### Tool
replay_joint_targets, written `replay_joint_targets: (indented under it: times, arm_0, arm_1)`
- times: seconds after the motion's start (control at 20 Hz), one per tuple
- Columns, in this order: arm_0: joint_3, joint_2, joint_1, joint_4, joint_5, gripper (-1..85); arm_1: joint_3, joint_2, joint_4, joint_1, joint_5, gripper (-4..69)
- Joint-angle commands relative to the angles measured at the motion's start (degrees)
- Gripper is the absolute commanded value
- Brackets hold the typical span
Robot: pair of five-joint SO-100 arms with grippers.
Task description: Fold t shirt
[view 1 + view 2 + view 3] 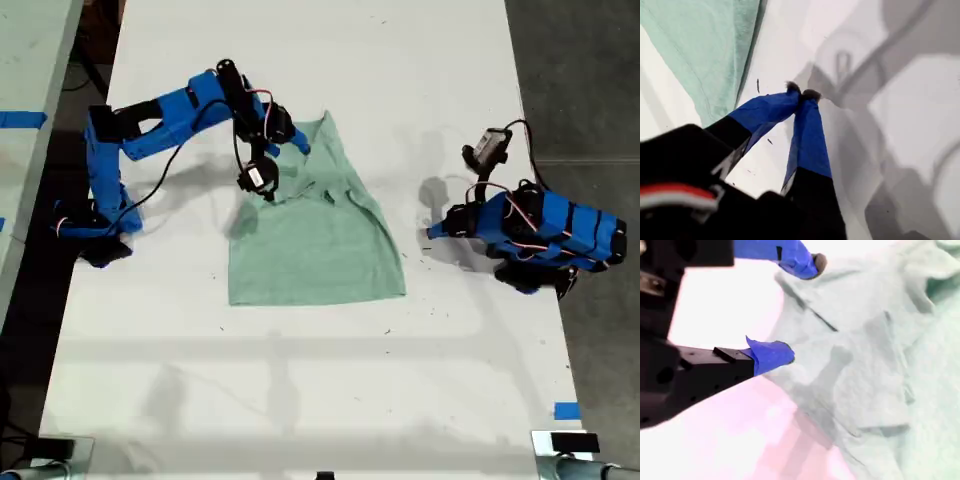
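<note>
T shirt (315, 245) lies mid-table, partly folded. My second gripper (800, 310) gapes over its edge, holding nothing; my first gripper (802, 95) is clenched, empty. Risk: pinching just one layer, fold slips.

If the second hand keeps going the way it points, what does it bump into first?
Most likely the t shirt. My second hand is open, hovering over the shirt's crumpled edge, with its fingertips aimed at the cloth. The height above it is hard to judge, but nothing else lies in the way.

Exterior view overhead, far, wrist views close, sharing t shirt (315, 245)
</note>
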Motion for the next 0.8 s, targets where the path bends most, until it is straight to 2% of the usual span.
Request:
replay_joint_targets:
  times: [0.0,0.1,0.15,0.3,0.4,0.5,0.55,0.6,0.7,0.75]
  arm_0:
    - [6.2,22.4,-6.2,2.6,-3.9,10.7]
    - [19.8,40.6,-5.4,1.5,-7.1,4.9]
    - [32.5,52.3,-2.7,-2.3,-10.8,3.5]
    - [86.0,100.1,6.9,-29.4,-20.4,-0.2]
    - [115.2,127.4,8.3,-33.9,-26.0,-0.2]
    - [127.8,121.7,11.9,-46.5,-27.9,-0.2]
    - [127.8,114.2,10.3,-46.4,-27.0,-0.2]
    - [127.6,116.9,7.6,-45.5,-21.7,-0.2]
    - [127.8,127.3,4.9,-33.6,-22.1,-0.2]
    - [127.8,126.8,3.7,-33.1,-22.0,-0.2]
  arm_1:
    - [1.5,0.4,-1.1,-0.2,0.1,1.5]
    - [1.5,0.4,-1.1,-0.2,0.1,1.5]
    - [1.5,0.4,-1.1,-0.2,0.1,1.5]
    - [1.5,0.4,-1.1,-0.2,0.1,1.5]
    - [1.5,0.4,-1.1,-0.1,0.1,1.5]
    - [1.5,0.4,-1.1,0.2,-0.1,1.5]
    - [1.6,0.4,-1.1,0.3,-0.2,1.5]
    - [1.6,0.4,-1.1,0.3,0.0,1.5]
    - [1.6,0.4,-1.1,-0.1,0.2,1.5]
    - [1.6,0.4,-1.1,-0.2,0.3,1.5]
